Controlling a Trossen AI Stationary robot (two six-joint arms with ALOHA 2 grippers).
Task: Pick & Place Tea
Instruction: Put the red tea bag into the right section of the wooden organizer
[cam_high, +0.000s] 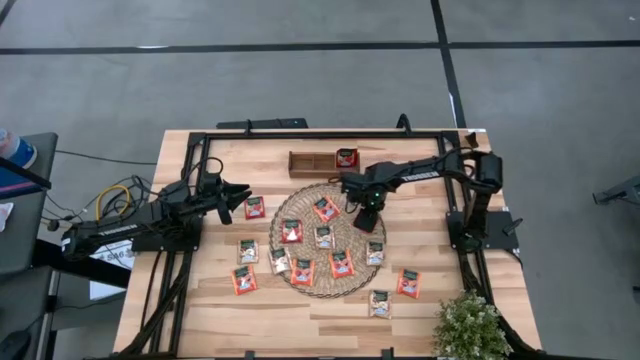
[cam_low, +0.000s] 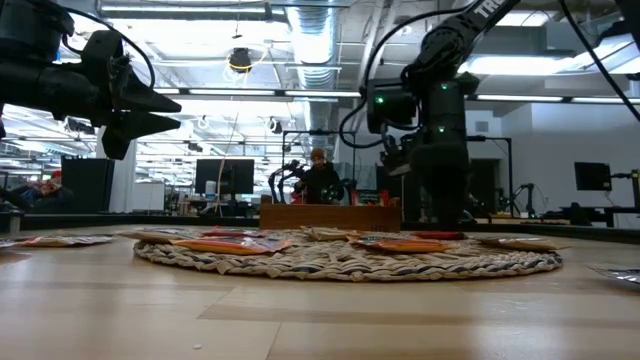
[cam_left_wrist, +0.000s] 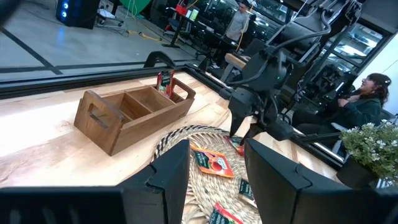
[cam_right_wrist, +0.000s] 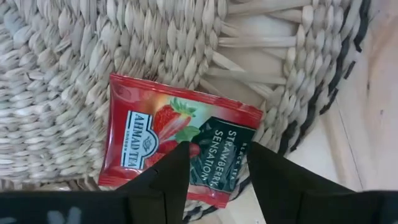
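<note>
Small flat square tea sachets (cam_high: 324, 209), red, orange and pale, lie scattered on and around the round woven mat (cam_high: 300, 280). One red sachet (cam_high: 346, 157) stands upright in the wooden tray beyond the mat.

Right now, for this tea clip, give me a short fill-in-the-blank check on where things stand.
1. The right gripper hangs with open jaws over a ____ tea sachet at the woven mat's edge.
2. One sachet already stands in the wooden ____.
3. The left gripper waits open beside the mat, holding ____.

Missing words: red; tray; nothing
</note>
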